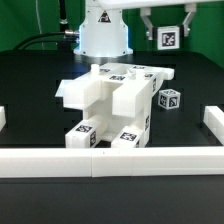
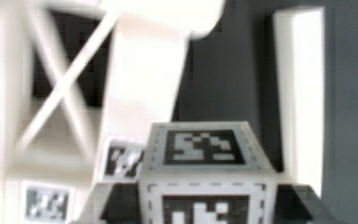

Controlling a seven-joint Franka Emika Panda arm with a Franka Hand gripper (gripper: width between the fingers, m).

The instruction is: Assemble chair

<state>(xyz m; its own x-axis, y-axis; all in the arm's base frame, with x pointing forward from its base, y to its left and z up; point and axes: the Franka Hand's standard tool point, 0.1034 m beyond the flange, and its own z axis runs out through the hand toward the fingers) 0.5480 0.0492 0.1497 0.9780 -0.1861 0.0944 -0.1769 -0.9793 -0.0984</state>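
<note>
Several white chair parts (image 1: 110, 100) are showing black-and-white square tags (image 1: 128, 137) on the black table (image 1: 35, 75), while the gripper (image 1: 168, 32) is pinching one tagged block (image 2: 201, 150)

White border rails (image 1: 110, 160) edge the black table (image 1: 35, 75).

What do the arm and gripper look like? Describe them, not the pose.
The arm is a rounded, glossy white shell, and black cables run beside it. The gripper has light grey fingers beneath a white body.
</note>
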